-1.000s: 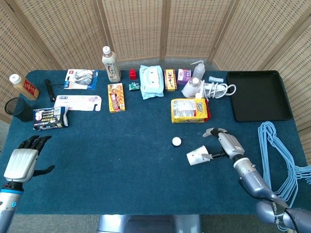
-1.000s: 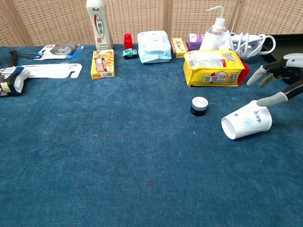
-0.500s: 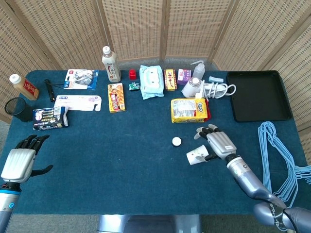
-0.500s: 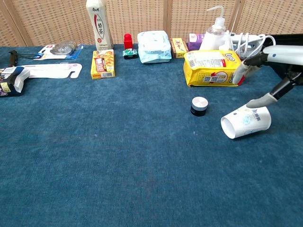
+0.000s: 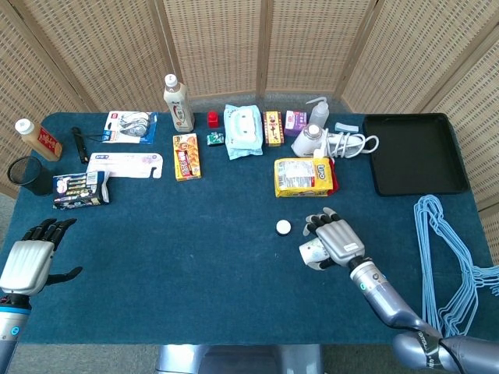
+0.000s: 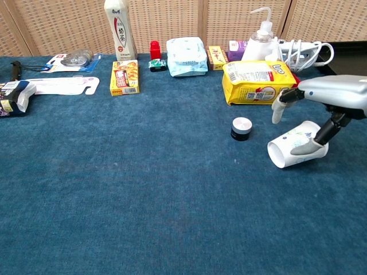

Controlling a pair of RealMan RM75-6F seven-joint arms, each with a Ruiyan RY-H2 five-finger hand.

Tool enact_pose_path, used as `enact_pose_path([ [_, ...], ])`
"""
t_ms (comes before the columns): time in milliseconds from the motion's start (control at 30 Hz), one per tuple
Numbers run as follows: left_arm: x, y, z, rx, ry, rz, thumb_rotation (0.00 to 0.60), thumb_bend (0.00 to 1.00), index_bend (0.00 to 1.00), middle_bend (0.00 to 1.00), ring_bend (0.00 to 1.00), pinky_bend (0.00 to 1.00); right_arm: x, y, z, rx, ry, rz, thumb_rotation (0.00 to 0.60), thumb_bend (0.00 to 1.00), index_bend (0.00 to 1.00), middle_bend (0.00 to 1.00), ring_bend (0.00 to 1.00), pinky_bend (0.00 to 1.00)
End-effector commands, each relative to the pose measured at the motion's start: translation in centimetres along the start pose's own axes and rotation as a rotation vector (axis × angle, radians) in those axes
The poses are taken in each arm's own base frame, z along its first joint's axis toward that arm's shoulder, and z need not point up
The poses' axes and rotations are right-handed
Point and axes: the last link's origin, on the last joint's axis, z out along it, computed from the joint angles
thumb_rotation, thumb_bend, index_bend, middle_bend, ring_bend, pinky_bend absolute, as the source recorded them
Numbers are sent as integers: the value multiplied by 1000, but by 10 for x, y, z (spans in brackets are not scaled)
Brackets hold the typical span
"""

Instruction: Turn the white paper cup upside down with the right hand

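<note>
The white paper cup (image 5: 309,253) (image 6: 291,149) lies on its side on the blue table, right of centre, its mouth facing the robot's left. My right hand (image 5: 336,240) (image 6: 329,95) is spread palm-down over the cup's base end. Its fingers reach above the cup and its thumb (image 6: 307,148) touches the cup's near side; the fingers are not closed around it. At the near left corner my left hand (image 5: 27,262) hovers, fingers apart, holding nothing; only the head view shows it.
A small black jar with a white lid (image 5: 283,227) (image 6: 241,128) stands just left of the cup. Behind it lies a yellow snack bag (image 5: 303,176) (image 6: 258,81). A black tray (image 5: 413,152) and blue hangers (image 5: 452,249) are to the right.
My right hand has moved leftward from beside the cup to over it, turning palm-down, with its thumb now on the cup's side. The cup has barely shifted. The left hand has hardly moved.
</note>
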Motion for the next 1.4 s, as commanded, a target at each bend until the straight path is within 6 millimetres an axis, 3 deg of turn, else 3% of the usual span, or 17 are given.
enact_pose_path([
  [33, 0, 0, 0, -1, 0, 0, 428, 141, 143, 253, 153, 229, -4, -2, 1, 4, -5, -19, 462, 225, 322, 181, 182, 23],
  [767, 2, -7, -4, 19, 3, 1, 429, 142, 143, 253, 153, 229, -23, -2, 8, 40, 8, -176, 464, 227, 367, 183, 183, 23],
  [1000, 2, -6, -4, 18, 1, -1, 423, 142, 143, 253, 153, 229, -28, -3, 11, 42, 27, -194, 545, 227, 453, 202, 201, 27],
  [1100, 2, -6, -5, 18, 1, -3, 424, 141, 143, 253, 153, 229, -31, -3, 11, 39, 28, -189, 546, 227, 471, 204, 210, 29],
  [1300, 2, -6, -4, 18, 1, 0, 429, 141, 143, 253, 153, 229, -27, -3, 10, 17, 41, -94, 547, 227, 481, 210, 217, 31],
  [1367, 2, -6, -4, 18, 0, 1, 429, 141, 143, 253, 153, 229, -20, -2, 10, 0, 48, -4, 547, 226, 482, 211, 218, 31],
  [1400, 2, -6, -4, 17, -1, 0, 429, 141, 143, 253, 153, 229, -10, -2, 11, -20, 58, 125, 548, 226, 482, 210, 218, 31],
])
